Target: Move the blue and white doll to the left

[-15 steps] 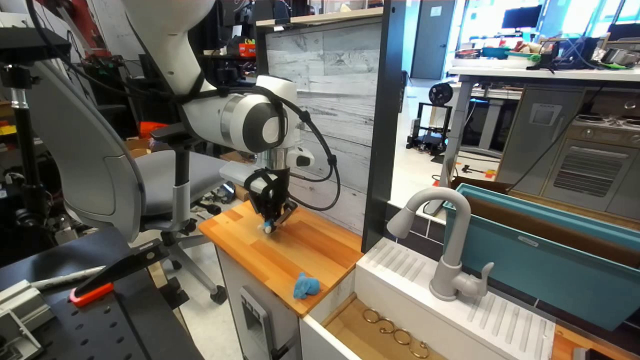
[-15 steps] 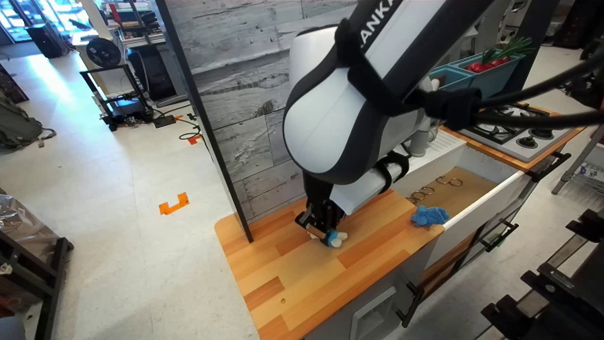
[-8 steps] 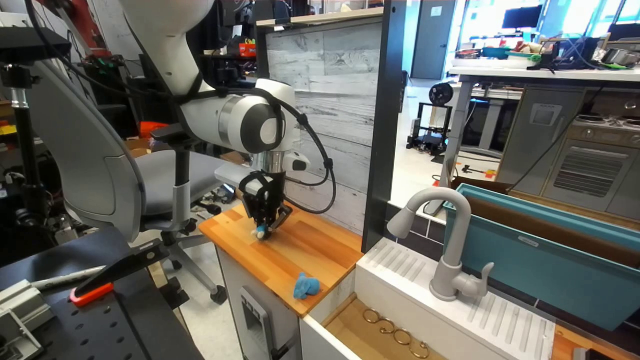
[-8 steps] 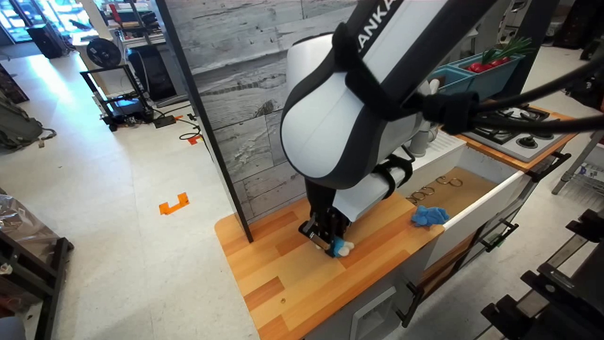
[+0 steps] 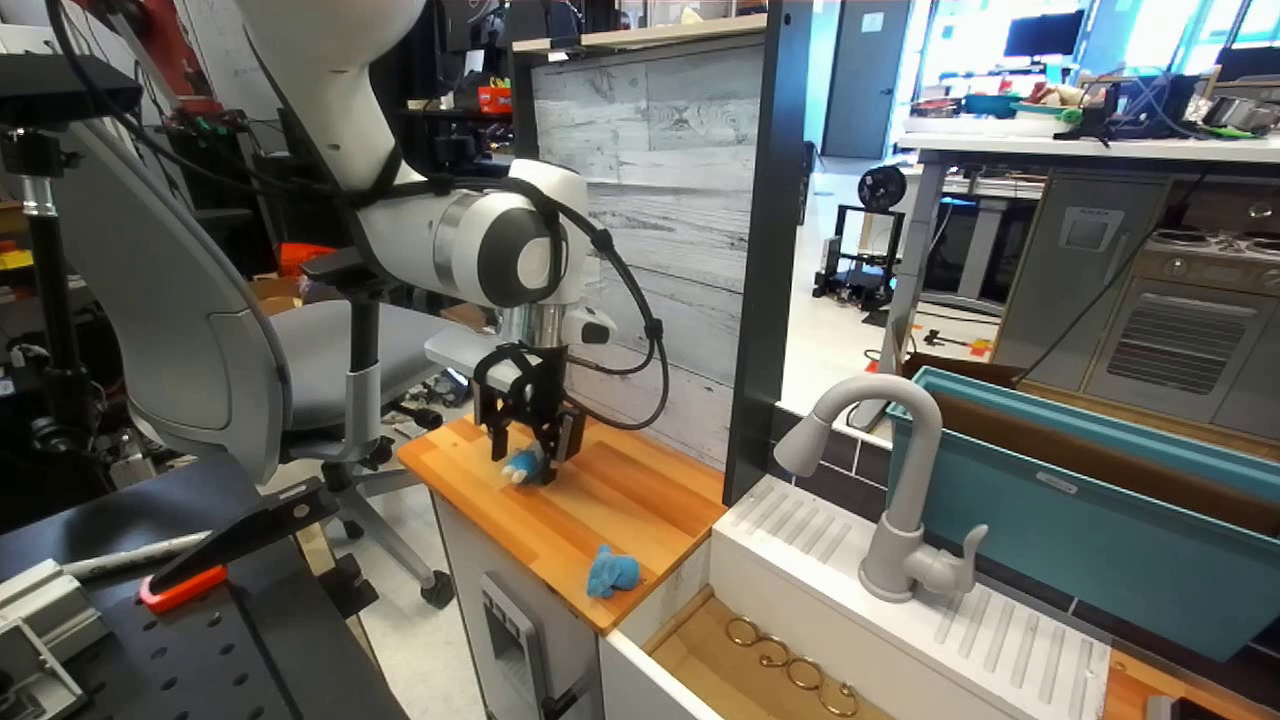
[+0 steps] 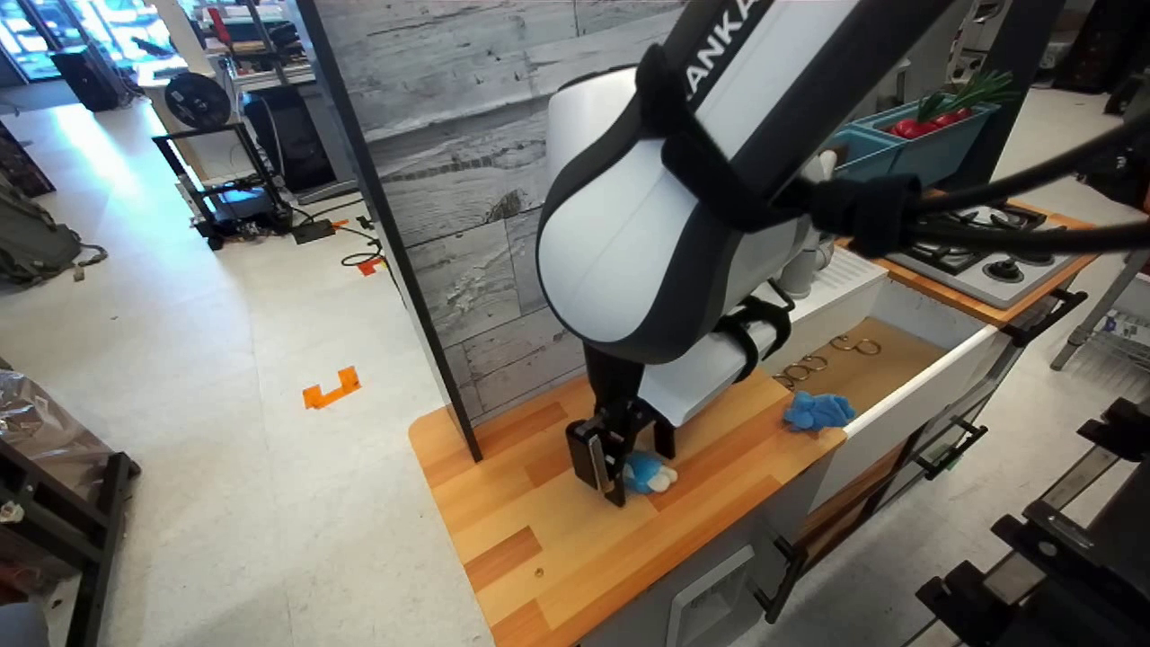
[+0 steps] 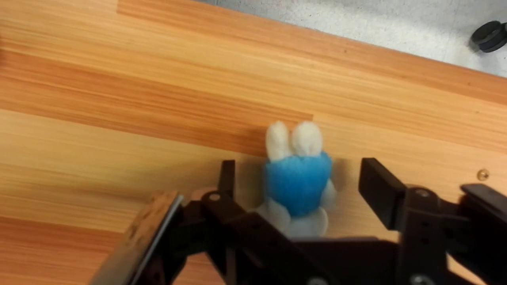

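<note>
The blue and white doll (image 7: pixel 299 186) lies on the wooden counter (image 7: pixel 190 91), its two white legs pointing away from my gripper in the wrist view. My gripper (image 7: pixel 299 174) stands open around it, with a gap between the doll and each finger. The doll's near white end is partly covered by the gripper body. In both exterior views the doll (image 5: pixel 523 466) (image 6: pixel 649 474) rests low beneath the fingers on the counter top.
A solid blue soft object (image 5: pixel 612 572) (image 6: pixel 819 411) sits at the counter corner beside the sink (image 6: pixel 862 368), where several metal rings lie. A grey wood-pattern wall panel (image 5: pixel 660 220) borders the back of the counter. An office chair (image 5: pixel 340 350) stands beyond its end.
The gripper, shut on the doll a second ago, shifted a little toward the counter's front edge with it. Its fingers have since spread apart and let the doll go.
</note>
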`<action>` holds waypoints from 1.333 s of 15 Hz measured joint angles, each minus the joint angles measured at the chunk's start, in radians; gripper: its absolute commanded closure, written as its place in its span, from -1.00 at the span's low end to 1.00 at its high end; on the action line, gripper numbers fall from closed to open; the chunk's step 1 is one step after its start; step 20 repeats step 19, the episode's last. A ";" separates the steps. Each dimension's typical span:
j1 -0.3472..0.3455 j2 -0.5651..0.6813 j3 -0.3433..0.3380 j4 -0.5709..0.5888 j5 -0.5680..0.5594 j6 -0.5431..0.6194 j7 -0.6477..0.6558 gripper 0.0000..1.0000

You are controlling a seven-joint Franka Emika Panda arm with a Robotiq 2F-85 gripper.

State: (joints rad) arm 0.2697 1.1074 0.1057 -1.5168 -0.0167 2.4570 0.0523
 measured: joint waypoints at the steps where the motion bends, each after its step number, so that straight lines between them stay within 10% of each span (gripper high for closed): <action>1: 0.000 -0.013 0.000 -0.018 0.000 0.000 0.000 -1.00; 20: -0.068 -0.667 -0.125 -0.654 -0.012 -0.097 0.178 -1.00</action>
